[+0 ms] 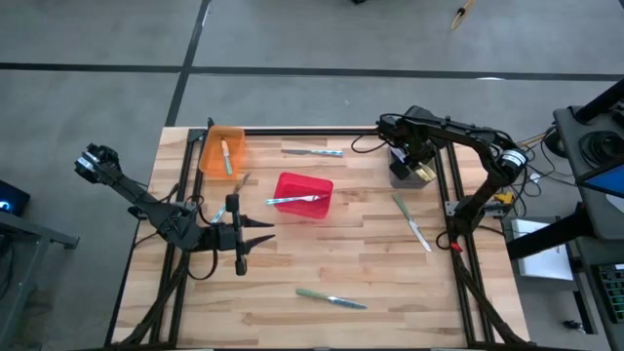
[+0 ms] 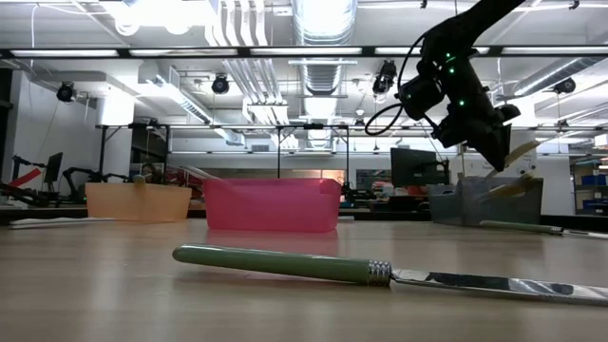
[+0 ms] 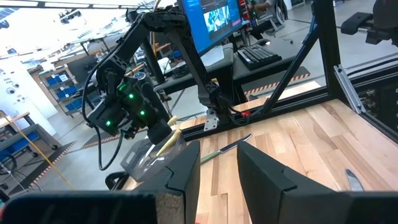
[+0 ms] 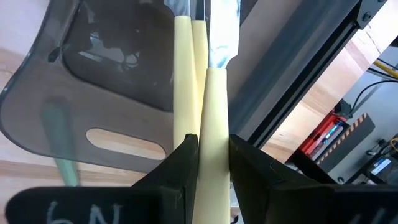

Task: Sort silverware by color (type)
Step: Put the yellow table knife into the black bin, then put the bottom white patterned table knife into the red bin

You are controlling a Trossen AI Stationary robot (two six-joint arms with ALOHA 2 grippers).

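My right gripper (image 4: 213,143) hangs over the grey bin (image 1: 408,175) at the table's far right, shut on a yellow-handled utensil (image 4: 214,93). Other yellow handles (image 4: 183,74) stand in that bin. My left gripper (image 1: 261,234) waits open above the table's left part, its fingers (image 3: 186,168) holding nothing. A utensil (image 1: 226,154) lies in the orange bin (image 1: 222,136). A blue one (image 1: 295,199) rests across the red bin (image 1: 304,183). Loose on the table are two blue utensils (image 1: 314,151) and two green ones (image 1: 411,222) (image 1: 331,298). My right gripper pinches the utensil's yellow handle (image 4: 214,127) between its two fingers, coming steeply from above. The handle runs out ahead of the fingers, and its metal end (image 4: 221,31) points down into the grey bin beside the other yellow handles. Whether that end touches the bin, I cannot tell.
A black frame rail (image 1: 444,185) runs along the table's right side just beside the grey bin. In the low view, the green knife (image 2: 285,263) lies close to the near edge. Bare wood lies between the red bin and that knife.
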